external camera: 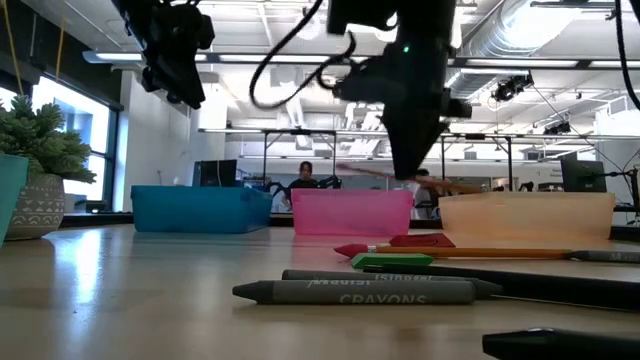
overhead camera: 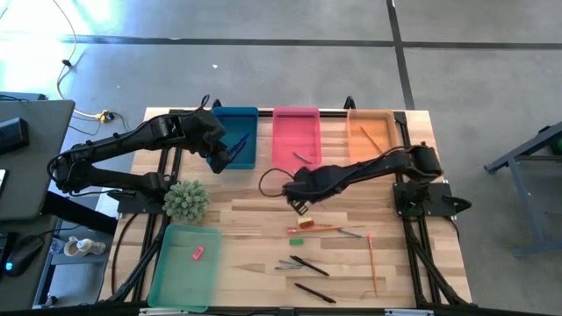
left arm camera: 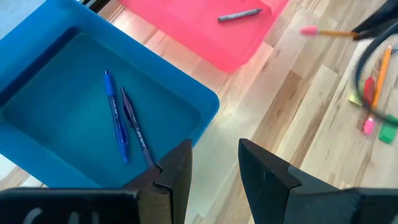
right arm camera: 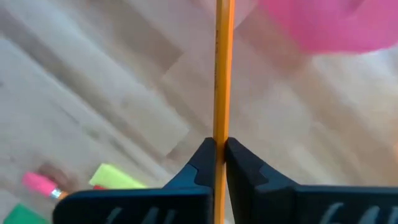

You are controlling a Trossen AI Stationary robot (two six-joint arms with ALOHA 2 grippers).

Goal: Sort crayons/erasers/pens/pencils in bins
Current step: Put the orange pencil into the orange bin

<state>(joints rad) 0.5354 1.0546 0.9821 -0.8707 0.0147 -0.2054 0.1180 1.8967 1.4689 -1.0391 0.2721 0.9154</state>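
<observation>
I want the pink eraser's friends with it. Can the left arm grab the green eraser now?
Probably not easily: the green eraser lies mid-table, beside the right gripper holding a pencil. The left gripper hangs open above the blue bin.

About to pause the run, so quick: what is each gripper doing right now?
Left gripper: open, empty, over the blue bin.
Right gripper: closed on a pencil, lifted above the table near the pink bin.

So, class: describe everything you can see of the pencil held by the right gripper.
The pencil is a long, very thin orange stick that looks like painted wood. The right gripper pinches it between its two dark fingers, and it runs straight out from them. It hangs above the wooden table, near the pink bin, touching only the fingers.
</observation>
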